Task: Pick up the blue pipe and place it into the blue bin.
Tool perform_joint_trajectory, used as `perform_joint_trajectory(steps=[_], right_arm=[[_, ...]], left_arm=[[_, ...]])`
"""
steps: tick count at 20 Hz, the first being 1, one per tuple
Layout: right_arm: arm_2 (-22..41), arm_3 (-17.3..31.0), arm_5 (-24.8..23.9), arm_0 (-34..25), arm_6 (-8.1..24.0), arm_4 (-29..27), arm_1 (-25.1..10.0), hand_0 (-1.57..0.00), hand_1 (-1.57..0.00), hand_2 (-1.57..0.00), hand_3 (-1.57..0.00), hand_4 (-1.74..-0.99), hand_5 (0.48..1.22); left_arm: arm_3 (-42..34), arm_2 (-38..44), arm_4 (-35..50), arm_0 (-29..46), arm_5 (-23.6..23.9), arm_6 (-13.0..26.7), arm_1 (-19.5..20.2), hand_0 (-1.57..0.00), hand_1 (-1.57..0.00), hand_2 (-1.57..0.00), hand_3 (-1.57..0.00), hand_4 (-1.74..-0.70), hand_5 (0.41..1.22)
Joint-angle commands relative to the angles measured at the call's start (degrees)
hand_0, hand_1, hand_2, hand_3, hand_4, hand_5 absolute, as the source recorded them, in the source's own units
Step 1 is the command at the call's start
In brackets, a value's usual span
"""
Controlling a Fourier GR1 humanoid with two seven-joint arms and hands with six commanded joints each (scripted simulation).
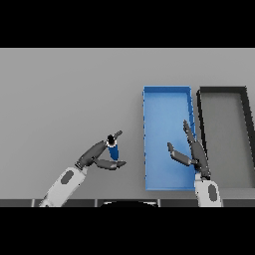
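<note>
In the head view, the grey table fills the frame, with the blue bin standing right of centre and a black bin just beside it at the right edge, their long sides nearly touching. The left hand shows in the lower middle of the frame, its arm coming up from the lower left; its fingers and thumb are open either side of the blue pipe, which sits between them, standing roughly upright with a dark end on top. The pipe is left of the blue bin, near its lower left corner but outside it. The right hand shows in the lower right, over the blue bin's lower right part, its fingers straight and spread, thumb pointing left, holding nothing.
</note>
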Motion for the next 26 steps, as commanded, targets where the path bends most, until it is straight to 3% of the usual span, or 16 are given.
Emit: perform_joint_trajectory(steps=[1,5,6,7,8,10,12,13,18,19,22,26], right_arm=[[-0.05,0.17,0.00,-0.62,0.43,0.19,-0.23,0.00,0.00,0.00,0.00,-1.323,0.665],[-0.22,-0.18,-0.04,-0.07,-0.42,-0.10,-0.14,0.00,0.00,0.00,0.00,-1.322,0.664],[-0.21,-0.11,-0.12,-0.69,0.40,0.08,-0.27,0.00,0.00,0.00,0.00,-1.320,0.664],[-0.34,-0.30,-0.06,-0.10,-0.11,-0.10,-0.34,0.00,0.00,0.00,0.00,-1.319,0.663],[-0.64,-0.30,0.20,-0.23,-0.26,-0.47,-0.69,0.00,0.00,0.00,0.00,-1.322,0.666],[-0.04,-0.63,-0.22,0.14,-0.79,0.58,-0.52,0.00,0.00,0.00,0.00,-1.313,0.665],[-0.13,-0.14,-0.22,-0.30,-0.03,0.53,-0.42,0.00,0.00,0.00,0.00,-1.310,0.665],[-0.01,-0.18,-0.19,-0.19,-0.34,0.55,-0.35,0.00,0.00,0.00,0.00,-1.307,0.666],[-0.07,1.01,-0.17,-0.63,-1.69,1.13,-0.70,0.00,0.00,0.00,0.00,-1.281,0.662],[0.01,0.79,-0.10,-0.79,-0.74,0.87,-0.43,0.00,0.00,0.00,0.00,-1.279,0.656],[0.03,1.02,-0.22,-0.55,-2.23,1.45,-0.70,0.00,0.00,0.00,0.00,-1.280,0.663],[-0.12,1.33,-0.43,-1.05,-1.72,2.32,-1.50,0.00,0.00,0.00,0.00,-1.278,0.682]], left_arm=[[0.88,0.22,0.43,-1.03,-0.56,-0.78,-0.53,0.00,0.00,0.00,0.00,-1.16,0.491],[3.93,1.02,3.78,-2.30,-2.15,-1.28,-4.36,0.00,0.00,-0.08,-0.07,-1.24,0.566],[4.25,1.20,4.20,-2.54,-2.25,-1.50,-4.87,0.00,-0.09,-0.21,-0.20,-1.28,0.607],[3.99,1.57,5.35,-2.22,-2.59,-1.57,-5.25,-0.09,-0.25,-0.39,-0.47,-1.31,0.730],[3.47,1.48,6.07,-1.53,-2.64,-1.87,-5.88,-0.34,-0.50,-0.63,-0.69,-1.39,0.828],[3.17,1.41,6.48,-0.90,-3.38,-2.46,-6.59,-0.78,-0.89,-0.97,-0.98,-1.51,0.969],[3.09,1.09,5.73,-1.55,-2.92,-0.90,-7.17,-1.07,-1.13,-1.18,-1.18,-1.59,1.060],[2.99,0.74,5.49,-1.08,-2.80,-2.17,-6.92,-1.17,-1.22,-1.26,-1.25,-1.62,1.092],[0.82,-0.29,5.04,-1.01,-1.42,-4.22,-7.26,-1.44,-1.46,-1.47,-1.42,-1.69,1.179],[-0.51,-0.37,5.43,-1.20,-1.07,-4.47,-7.79,-1.47,-1.48,-1.49,-1.43,-1.70,1.187],[-3.74,-0.32,6.56,-2.91,-0.81,-4.59,-8.68,-1.52,-1.52,-1.53,-1.45,-1.71,1.204],[-7.62,-1.10,7.17,-4.70,-1.24,-1.59,-8.46,-1.55,-1.55,-1.55,-1.45,-1.72,1.214]])
